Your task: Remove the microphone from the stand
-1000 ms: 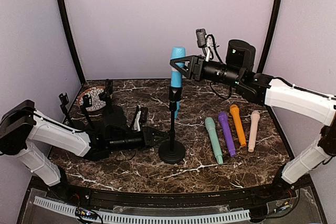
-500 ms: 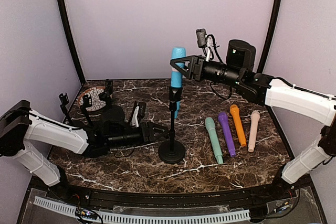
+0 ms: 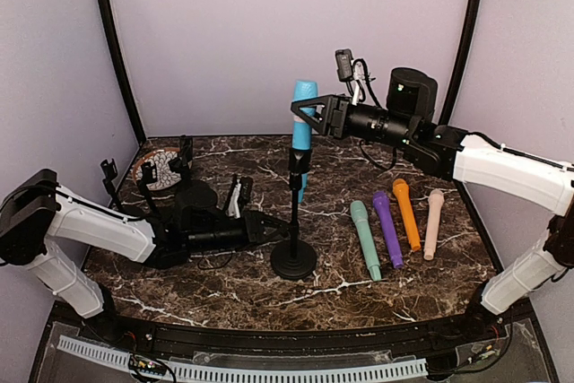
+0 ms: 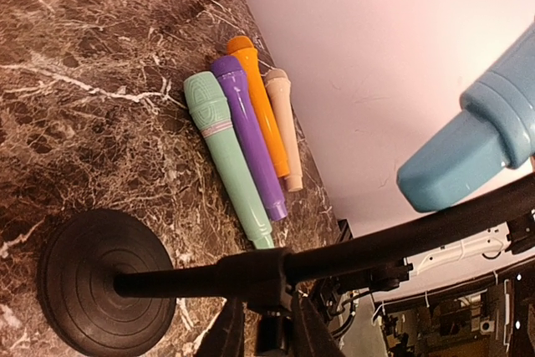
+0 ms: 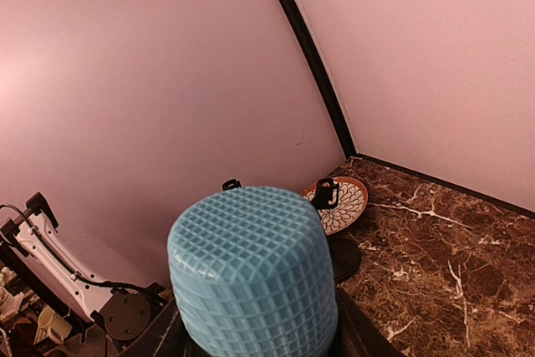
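A light blue microphone (image 3: 302,127) stands upright in the clip of a black stand (image 3: 294,221) with a round base (image 3: 293,260). My right gripper (image 3: 306,114) is shut on the microphone's gridded head (image 5: 251,265), one finger on each side. My left gripper (image 3: 272,227) lies low on the table, its narrow jaws closed on the collar of the stand's pole (image 4: 259,272) just above the base (image 4: 92,282). The microphone's tail end (image 4: 468,152) shows in the left wrist view.
Green (image 3: 365,238), purple (image 3: 387,226), orange (image 3: 406,213) and beige (image 3: 433,221) microphones lie side by side on the right of the marble table. A patterned plate (image 3: 159,168) and small black stands (image 3: 185,155) sit at the back left.
My left gripper drew back from the stand, then came forward again with its jaws narrowed onto the pole. The right gripper and microphone have not moved.
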{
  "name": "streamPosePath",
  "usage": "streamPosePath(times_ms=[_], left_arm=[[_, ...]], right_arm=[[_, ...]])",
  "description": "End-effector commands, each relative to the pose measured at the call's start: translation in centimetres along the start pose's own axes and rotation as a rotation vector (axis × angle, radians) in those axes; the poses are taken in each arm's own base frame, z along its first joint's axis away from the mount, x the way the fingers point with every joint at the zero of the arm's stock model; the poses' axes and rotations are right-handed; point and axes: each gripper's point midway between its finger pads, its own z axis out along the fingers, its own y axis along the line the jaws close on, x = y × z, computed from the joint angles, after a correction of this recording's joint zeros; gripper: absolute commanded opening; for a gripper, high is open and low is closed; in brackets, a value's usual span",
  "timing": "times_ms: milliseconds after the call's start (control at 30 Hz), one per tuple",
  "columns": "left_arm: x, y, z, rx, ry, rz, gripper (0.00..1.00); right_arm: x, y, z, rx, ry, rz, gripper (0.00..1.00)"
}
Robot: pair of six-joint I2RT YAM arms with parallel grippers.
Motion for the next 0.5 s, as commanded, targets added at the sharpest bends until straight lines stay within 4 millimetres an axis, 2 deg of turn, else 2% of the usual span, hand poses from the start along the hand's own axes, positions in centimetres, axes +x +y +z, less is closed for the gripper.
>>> streamPosePath(times_ms=[0, 200, 467], left_arm=[[-0.2, 0.0, 0.4, 0.0, 0.002, -0.047, 0.19], [0.7, 1.6, 0.0, -0.031, 0.005, -0.166, 0.08], [1.2, 2.6, 0.1, -0.052, 0.01, -0.238, 0.05]], right_arm=[[-0.9, 0.8, -0.5, -0.008, -0.029, -0.005, 0.5], [-1.0, 0.7, -0.6, 0.0, -0.034, -0.007, 0.5], [-0.8, 0.4, -0.4, 0.011, -0.031, -0.004, 0.5]])
